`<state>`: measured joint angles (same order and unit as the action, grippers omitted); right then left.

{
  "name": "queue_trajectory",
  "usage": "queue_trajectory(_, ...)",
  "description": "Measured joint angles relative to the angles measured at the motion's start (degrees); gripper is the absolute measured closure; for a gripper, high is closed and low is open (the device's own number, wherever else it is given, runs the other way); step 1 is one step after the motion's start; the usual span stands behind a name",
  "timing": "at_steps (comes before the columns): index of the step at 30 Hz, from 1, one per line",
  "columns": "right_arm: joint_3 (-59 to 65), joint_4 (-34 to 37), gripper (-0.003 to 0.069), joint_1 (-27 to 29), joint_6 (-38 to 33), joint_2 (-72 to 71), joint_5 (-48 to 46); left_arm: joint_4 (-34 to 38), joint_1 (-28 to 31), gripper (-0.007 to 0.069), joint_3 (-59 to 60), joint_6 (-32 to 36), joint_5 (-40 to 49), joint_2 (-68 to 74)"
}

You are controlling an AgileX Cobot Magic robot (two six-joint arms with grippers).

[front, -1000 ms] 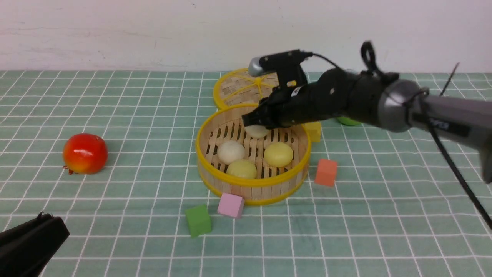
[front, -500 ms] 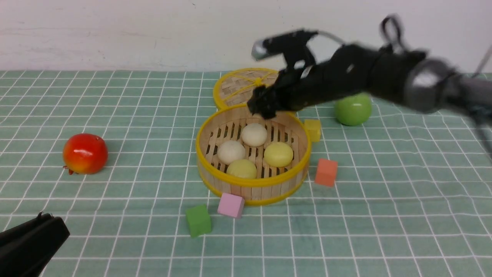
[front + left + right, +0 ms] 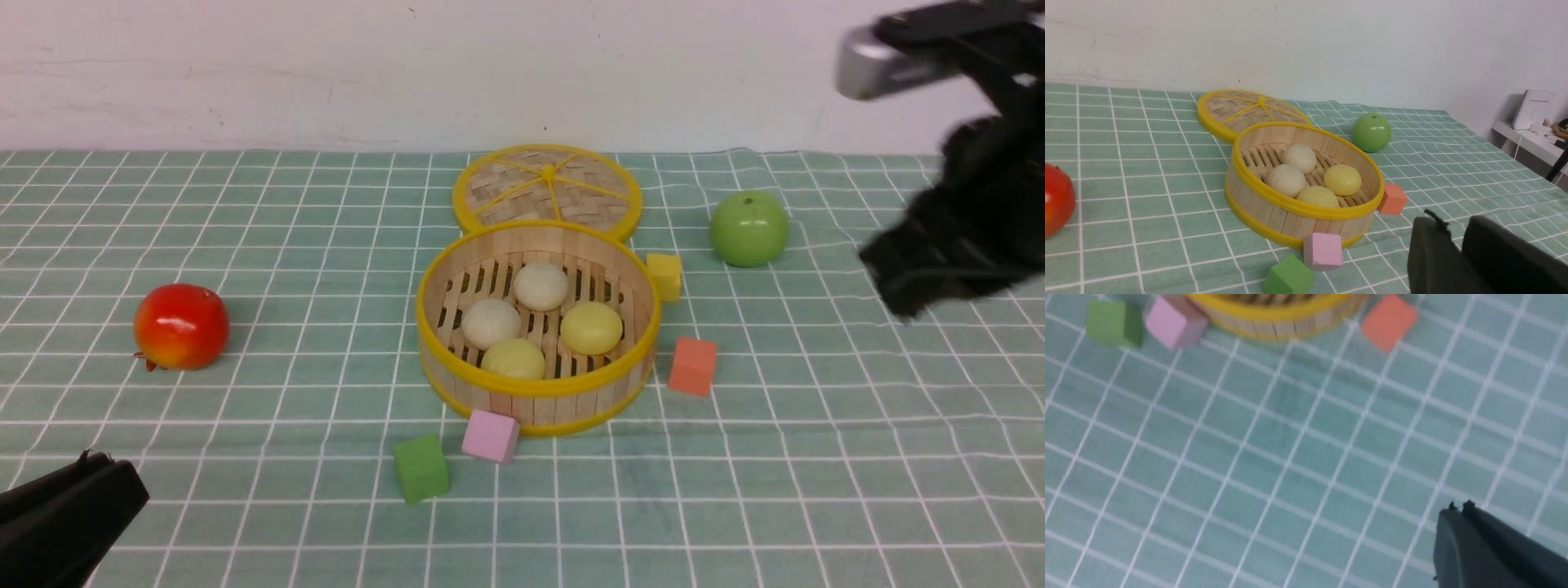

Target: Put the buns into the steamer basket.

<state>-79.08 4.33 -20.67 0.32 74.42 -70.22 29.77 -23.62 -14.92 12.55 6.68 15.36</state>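
The steamer basket [image 3: 539, 404] stands mid-table with all four buns inside: two cream-white buns [image 3: 539, 286] [image 3: 491, 322] and two pale yellow buns [image 3: 591, 327] [image 3: 513, 358]. My right gripper [image 3: 890, 282] is blurred at the far right, well clear of the basket, shut and empty; the right wrist view shows its closed fingers [image 3: 1458, 506] above bare cloth, with the basket's rim [image 3: 1274, 314] at the frame's edge. My left gripper [image 3: 82, 498] is held up above the table at the near left corner, partly open and empty. The left wrist view shows the basket [image 3: 1290, 220] some way ahead of it.
The flat woven lid [image 3: 547, 184] lies just behind the basket. A green apple [image 3: 749, 229] sits at back right and a red fruit [image 3: 180, 325] at left. Yellow [image 3: 664, 275], orange [image 3: 692, 366], pink [image 3: 491, 435] and green [image 3: 421, 467] cubes ring the basket.
My right gripper let go of the cream-white bun at the back of the basket, rose and swung far to the right. The left arm has not moved.
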Motion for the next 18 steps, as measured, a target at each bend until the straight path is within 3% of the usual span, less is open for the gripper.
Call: queue_trajectory(18,6.5,-0.3,0.0676,1.8,0.6,-20.6,-1.3,0.0,0.0,0.0494,0.0,0.0,0.0,0.0)
